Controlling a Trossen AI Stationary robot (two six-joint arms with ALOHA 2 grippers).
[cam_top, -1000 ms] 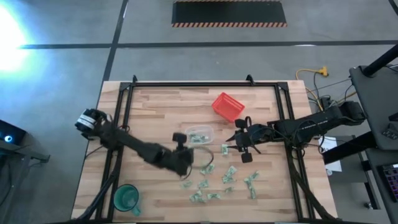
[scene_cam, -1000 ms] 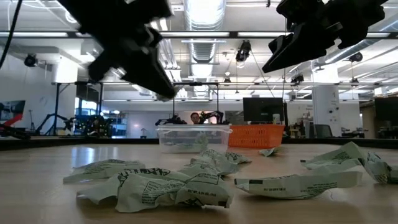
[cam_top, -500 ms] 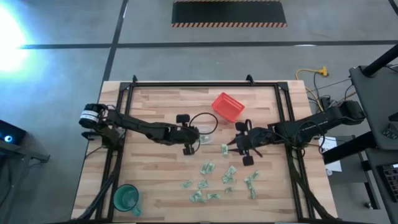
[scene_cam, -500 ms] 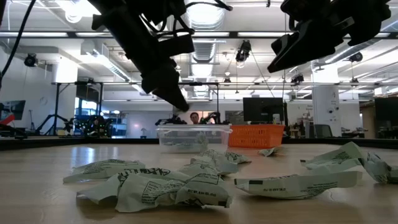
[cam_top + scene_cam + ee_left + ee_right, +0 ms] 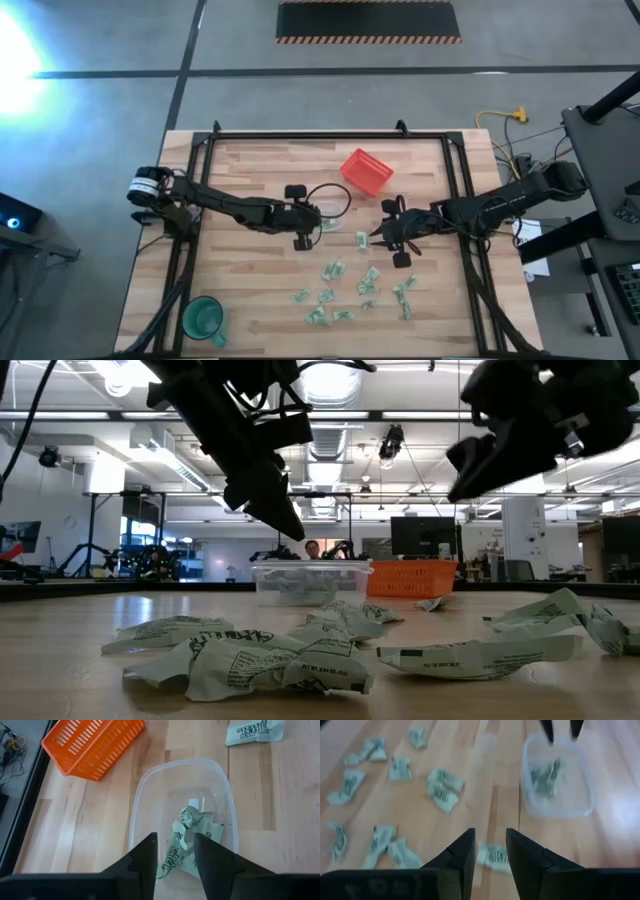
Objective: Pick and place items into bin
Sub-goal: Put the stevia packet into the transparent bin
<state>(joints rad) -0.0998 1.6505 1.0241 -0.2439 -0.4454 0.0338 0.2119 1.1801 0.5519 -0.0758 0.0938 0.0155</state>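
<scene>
The clear bin [image 5: 222, 785] stands at the table's middle with several pale green items [image 5: 192, 827] lying in it. My left gripper [image 5: 175, 857] hangs open above it, pointing slantwise down, with nothing between its fingers; the low view shows it [image 5: 288, 525] well clear of the bin [image 5: 310, 582]. To the bin's right my right gripper [image 5: 490, 852] is open above one loose item [image 5: 495, 856], clear of the table [image 5: 458, 488]. Several more items [image 5: 345, 290] lie scattered on the near half of the table.
A red mesh basket [image 5: 366, 170] sits just beyond the bin, toward the far right. A green cup [image 5: 203, 318] stands at the near left corner. A black frame [image 5: 330, 135] runs round the table's edges.
My left gripper has swung from over the near scattered items toward the far edge and come to rest above the bin. My right gripper has sunk a little toward the loose item beside the bin.
</scene>
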